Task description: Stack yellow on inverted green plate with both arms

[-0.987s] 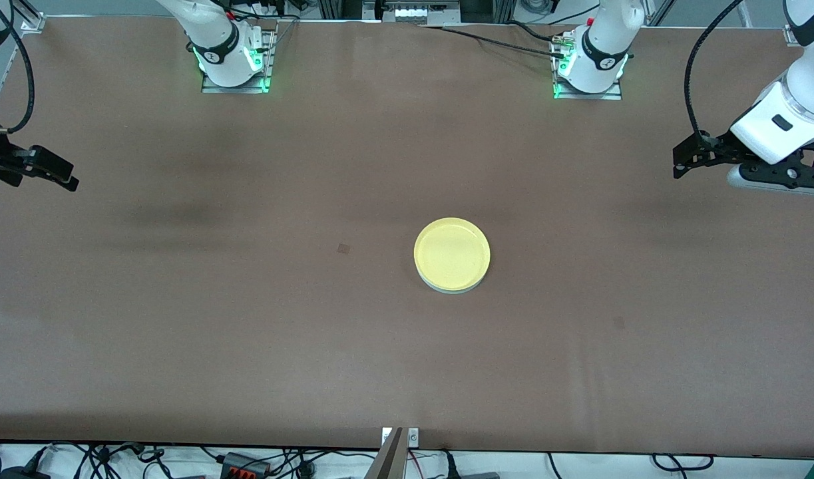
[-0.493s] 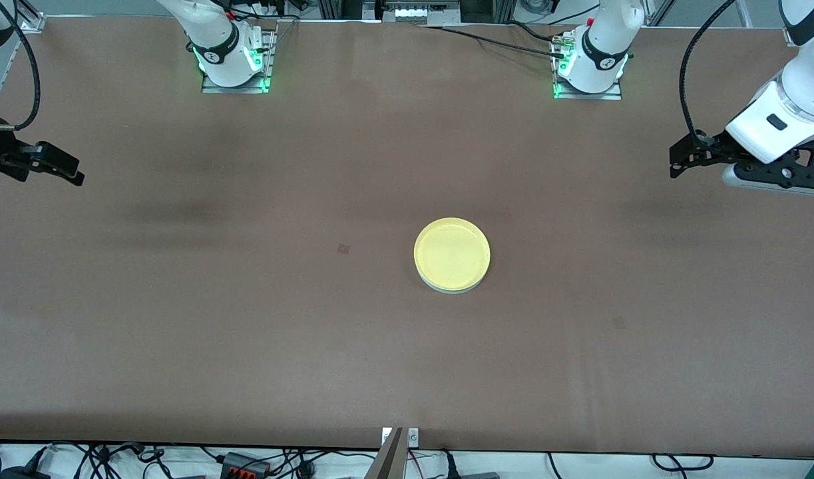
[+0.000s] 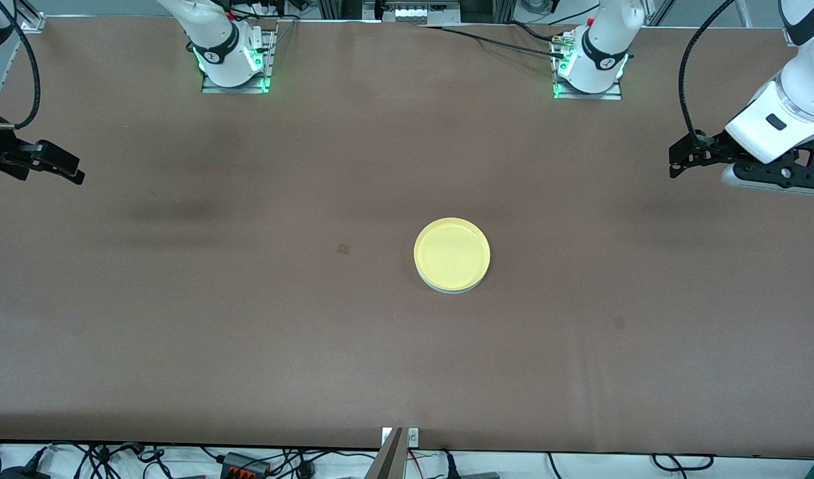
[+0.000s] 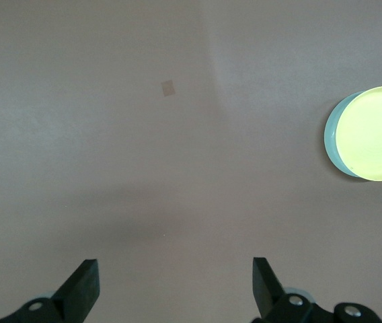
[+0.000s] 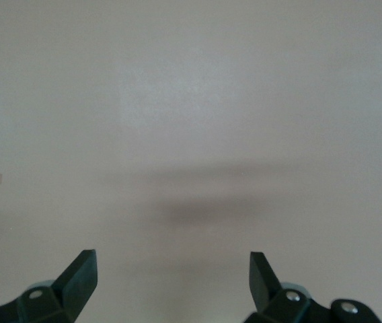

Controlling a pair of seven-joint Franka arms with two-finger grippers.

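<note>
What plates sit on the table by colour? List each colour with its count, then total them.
Yellow plate: 1, on top of the stack.
Green plate: 1, under the yellow one, only its edge showing.
Total: 2 plates.

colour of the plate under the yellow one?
Pale mint green, a sliver of the round green plastic plate under the round yellow plastic plate; clearest in the left wrist view.

High front camera faces both bases, wrist cameras look down on brown table (image 3: 247,332) (left shares yellow plate (image 4: 374,133))
</note>
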